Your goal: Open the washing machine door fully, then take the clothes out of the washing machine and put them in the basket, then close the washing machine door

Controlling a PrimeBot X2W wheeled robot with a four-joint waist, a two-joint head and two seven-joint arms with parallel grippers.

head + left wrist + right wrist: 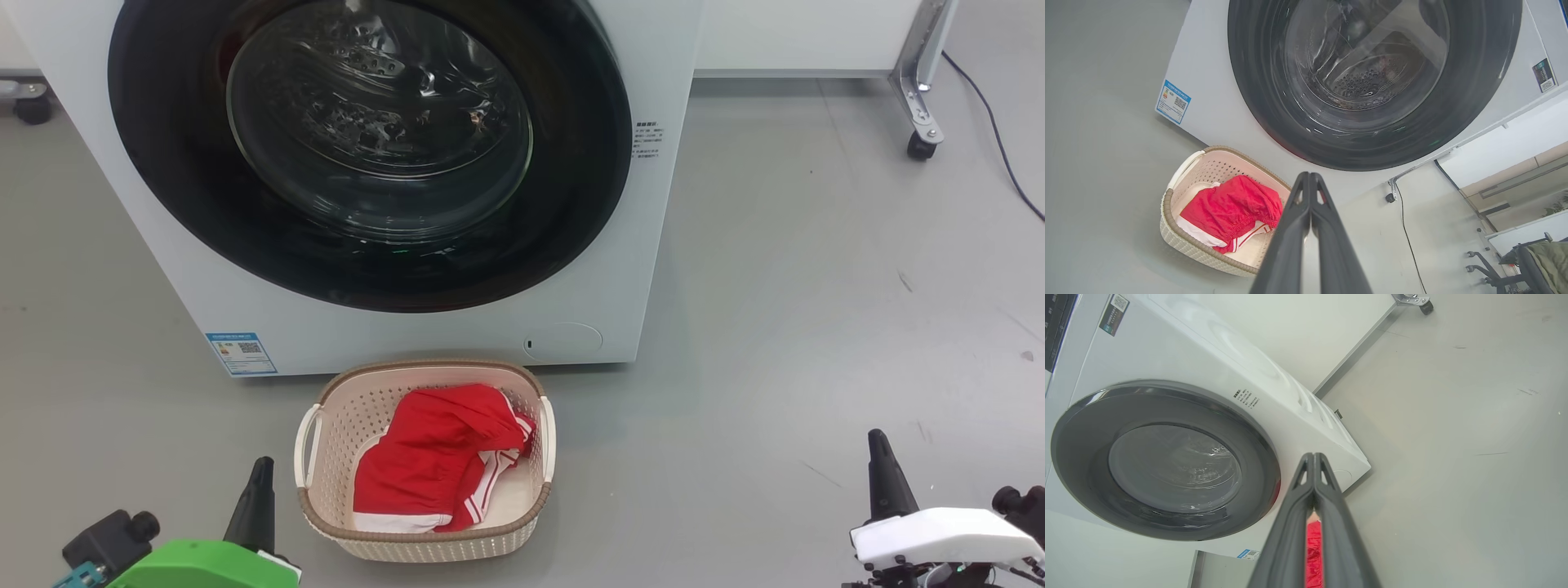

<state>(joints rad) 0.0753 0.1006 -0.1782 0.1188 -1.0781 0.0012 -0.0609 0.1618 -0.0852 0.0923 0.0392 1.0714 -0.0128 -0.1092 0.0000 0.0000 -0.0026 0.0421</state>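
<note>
The washing machine [653, 245] stands white in front of me, and the washing machine door [163, 163] lies flat against its front, black rim around clear glass. Below it on the floor sits the basket [424, 366], holding the red clothes [433, 457] with white trim. My left gripper [260, 482] is shut and empty at the basket's left, its tips pressed together in the left wrist view [1309, 175]. My right gripper [882, 465] is shut and empty on bare floor far to the right [1313, 455]. The left wrist view shows the door [1257, 81], basket [1167, 212] and clothes [1229, 208].
A wheeled metal frame with a caster [921, 147] and a black cable [992, 122] stand at the back right. Another caster [33, 106] sits behind the machine's left side. A blue label [241, 353] marks the machine's lower left. Grey floor stretches to the right.
</note>
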